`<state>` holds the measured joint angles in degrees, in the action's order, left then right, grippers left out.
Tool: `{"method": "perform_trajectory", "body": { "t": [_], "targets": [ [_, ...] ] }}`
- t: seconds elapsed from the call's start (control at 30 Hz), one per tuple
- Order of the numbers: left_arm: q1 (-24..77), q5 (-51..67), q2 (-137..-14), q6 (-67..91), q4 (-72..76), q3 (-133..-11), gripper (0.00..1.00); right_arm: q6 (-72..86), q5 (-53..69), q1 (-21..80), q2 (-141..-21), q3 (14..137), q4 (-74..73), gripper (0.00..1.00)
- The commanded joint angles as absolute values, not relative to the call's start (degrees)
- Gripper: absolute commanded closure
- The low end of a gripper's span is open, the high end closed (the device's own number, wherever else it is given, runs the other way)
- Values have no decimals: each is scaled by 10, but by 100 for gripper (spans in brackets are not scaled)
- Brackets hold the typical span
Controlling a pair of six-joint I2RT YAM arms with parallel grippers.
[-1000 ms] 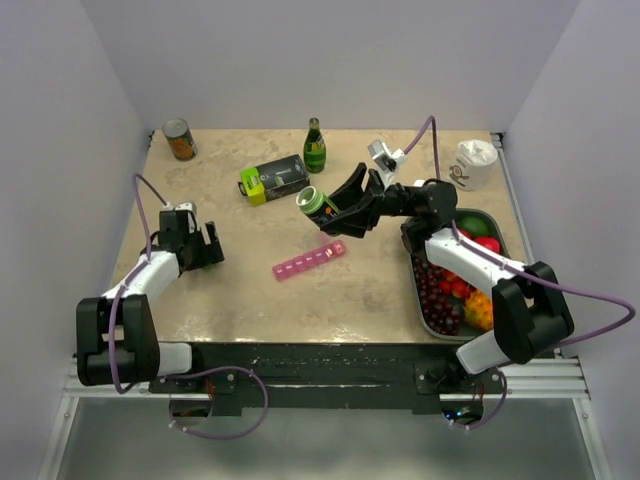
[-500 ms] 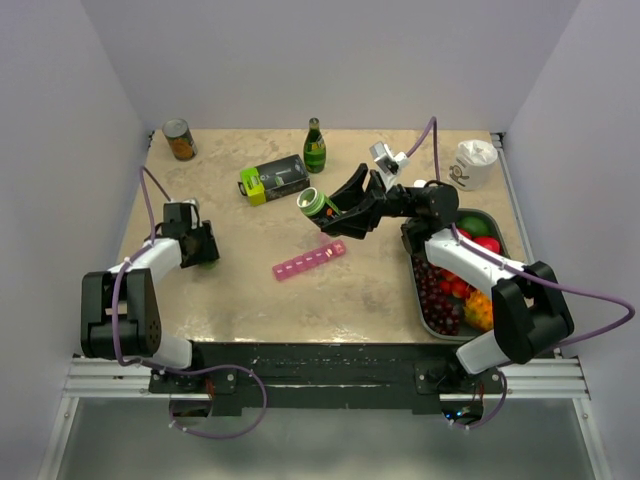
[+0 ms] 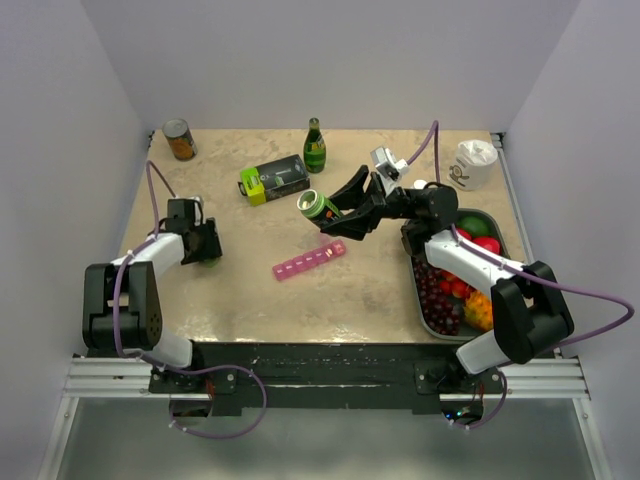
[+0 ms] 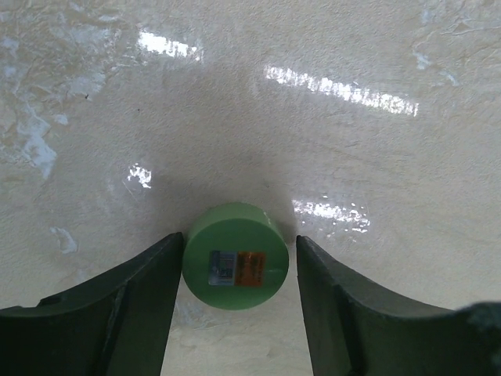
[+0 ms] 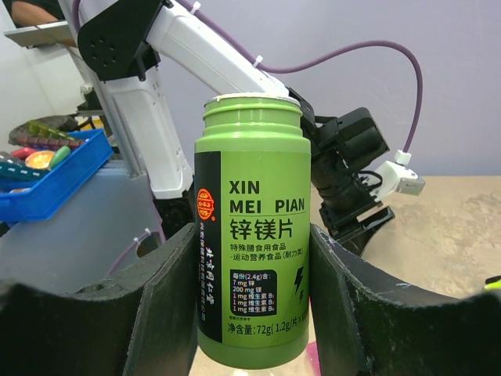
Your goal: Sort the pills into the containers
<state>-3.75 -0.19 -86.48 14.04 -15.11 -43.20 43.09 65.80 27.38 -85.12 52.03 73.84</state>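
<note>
- The right arm stretches from its base toward the middle of the surface (image 3: pixel 380 290). Its forearm runs high and its wrist turns sideways, just beyond the right end of the pill containers (image 3: pixel 309 258).
- The right pincer (image 3: pixel 338 210) (image 5: pixel 252 235) is clamped on a green bottle (image 3: pixel 318 205) (image 5: pixel 252 172), with one finger pressed to each side of its labelled body. The overhead view shows the bottle tilted, its open threaded neck pointing away from the wrist, on the far side of the pill containers.
- The left arm is folded tight, elbow drawn back to its base and forearm angled in. Its wrist points down at the surface, well to the left of the pill containers.
- The left pincer (image 3: pixel 205 245) (image 4: pixel 237 243) stands partly open around a round green cap (image 4: pixel 235 266) that lies flat on the surface with its stickered top facing up. One finger sits against the cap's rim, while a thin gap shows at the other, so the cap is straddled rather than squeezed.
- The pill containers, a slim pink strip of small compartments, lie at a slant on the surface between the two pincers, touched by neither. The strip is nearer the right pincer.
- A black-and-lime box (image 3: pixel 273 179) rests beyond the pill containers, further from the arm bases.
</note>
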Motion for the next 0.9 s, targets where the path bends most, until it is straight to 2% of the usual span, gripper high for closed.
{"method": "perform_trajectory", "body": {
  "t": [0.0,0.07,0.33,0.4,0.5,0.67,0.7,0.87],
  "targets": [
    [-26,-24,-882,128,-173,-444,35,404,654,274,-846,521,779,100],
    [-25,-27,-882,128,-173,-444,37,403,655,275,-845,521,774,100],
    [-16,-3,-850,127,-169,-442,71,360,657,274,-841,519,722,100],
    [-13,58,-815,132,-157,-435,76,328,660,273,-838,519,699,100],
    [-9,163,-761,151,-143,-421,80,219,662,272,-832,520,595,100],
    [13,350,-659,261,-63,-367,83,-20,647,272,-810,549,280,100],
    [27,398,-646,284,-15,-356,83,-68,643,272,-808,551,249,100],
    [69,471,-586,412,116,-302,85,-139,625,272,-787,545,142,100]
  ]
}}
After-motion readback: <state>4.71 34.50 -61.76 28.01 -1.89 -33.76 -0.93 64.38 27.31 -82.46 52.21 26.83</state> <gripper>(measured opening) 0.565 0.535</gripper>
